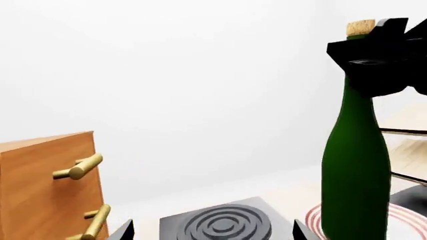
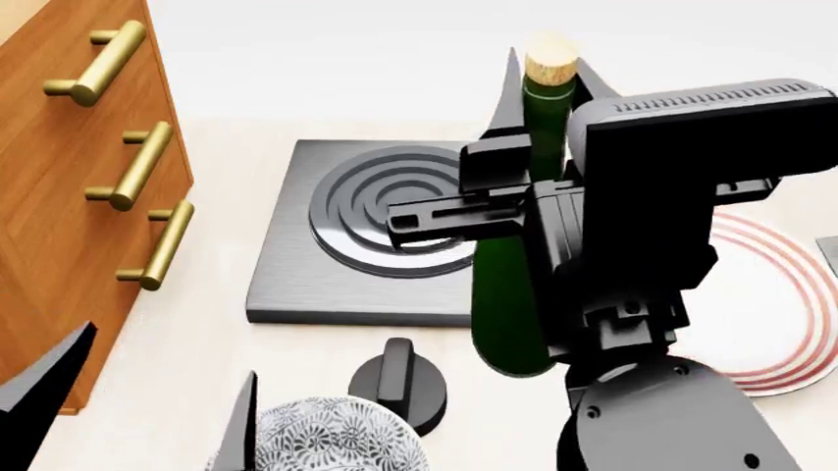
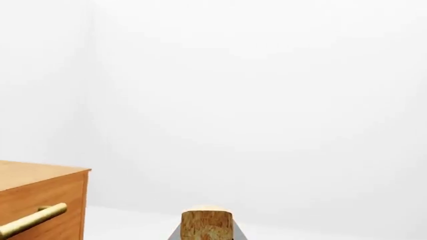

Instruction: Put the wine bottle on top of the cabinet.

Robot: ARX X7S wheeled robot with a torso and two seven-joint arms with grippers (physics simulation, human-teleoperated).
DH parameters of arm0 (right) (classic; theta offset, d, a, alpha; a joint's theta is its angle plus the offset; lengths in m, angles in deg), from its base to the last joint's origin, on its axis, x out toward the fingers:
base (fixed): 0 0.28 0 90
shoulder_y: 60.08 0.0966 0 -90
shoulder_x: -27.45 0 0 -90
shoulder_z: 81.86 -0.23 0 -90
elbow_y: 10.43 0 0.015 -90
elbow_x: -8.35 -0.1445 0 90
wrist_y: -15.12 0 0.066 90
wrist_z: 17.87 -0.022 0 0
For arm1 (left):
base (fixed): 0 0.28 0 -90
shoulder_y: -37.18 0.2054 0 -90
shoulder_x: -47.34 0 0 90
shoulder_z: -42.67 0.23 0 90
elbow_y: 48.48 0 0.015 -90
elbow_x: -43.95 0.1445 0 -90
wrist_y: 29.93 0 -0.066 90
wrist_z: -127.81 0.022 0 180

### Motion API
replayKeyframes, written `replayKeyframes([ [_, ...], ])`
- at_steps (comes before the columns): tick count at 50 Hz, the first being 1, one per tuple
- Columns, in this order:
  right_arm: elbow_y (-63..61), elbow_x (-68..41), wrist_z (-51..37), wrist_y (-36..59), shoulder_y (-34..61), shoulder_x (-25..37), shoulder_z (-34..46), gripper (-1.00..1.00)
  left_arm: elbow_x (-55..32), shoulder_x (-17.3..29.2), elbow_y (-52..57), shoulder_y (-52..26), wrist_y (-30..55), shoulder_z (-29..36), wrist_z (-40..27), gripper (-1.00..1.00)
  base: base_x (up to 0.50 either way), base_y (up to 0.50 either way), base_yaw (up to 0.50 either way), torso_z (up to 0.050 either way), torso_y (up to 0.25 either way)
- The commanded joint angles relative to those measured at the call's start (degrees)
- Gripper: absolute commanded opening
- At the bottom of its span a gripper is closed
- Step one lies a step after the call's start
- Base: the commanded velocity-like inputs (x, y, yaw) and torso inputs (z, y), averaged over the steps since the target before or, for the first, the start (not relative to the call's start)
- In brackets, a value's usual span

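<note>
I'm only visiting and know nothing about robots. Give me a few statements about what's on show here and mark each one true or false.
1. The right gripper is closed around the neck of the tall dark green glass wine bottle. True.
2. The bottle lies on its side. False: it stands upright.
3. The bottle rests on top of the orange-brown wooden cabinet. False: it is beside the cabinet, to its right in the head view.
4. The cabinet front has brass-coloured bar handles. True.
5. The bottle has lost its tan cork. False: the cork is in place.
</note>
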Motion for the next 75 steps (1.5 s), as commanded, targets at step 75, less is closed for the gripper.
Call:
replayKeyframes([
  [75, 0.09, -1.65, -1.08, -0.62, 5.11, -2.78, 5.64, -1.00, -9.00, -16.99, -43.73, -32.31, -4.65, 9.34, 15.60, 1.00, 0.00, 0.00, 0.00, 0.000, 0.001],
])
